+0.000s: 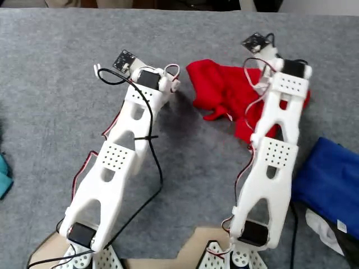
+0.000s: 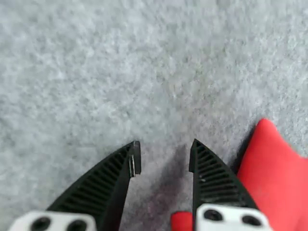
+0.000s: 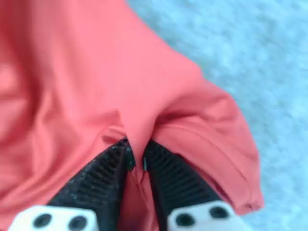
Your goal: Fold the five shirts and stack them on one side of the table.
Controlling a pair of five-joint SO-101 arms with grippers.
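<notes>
A crumpled red shirt (image 1: 224, 89) lies on the grey table toward the far right. My right gripper (image 3: 136, 156) is shut on a pinched fold of the red shirt (image 3: 144, 96); in the high view that arm's head (image 1: 289, 75) hangs over the shirt's right part and hides it. My left gripper (image 2: 162, 155) stands open just above the bare grey cloth, with the red shirt's edge (image 2: 272, 168) beside one finger. In the high view the left arm's head (image 1: 148, 78) sits just left of the shirt.
A folded blue shirt (image 1: 331, 188) lies at the right edge, with a white garment (image 1: 325, 227) below it. A teal piece of cloth (image 1: 4, 176) shows at the left edge. The grey table cover (image 1: 56, 84) is bare on the far left.
</notes>
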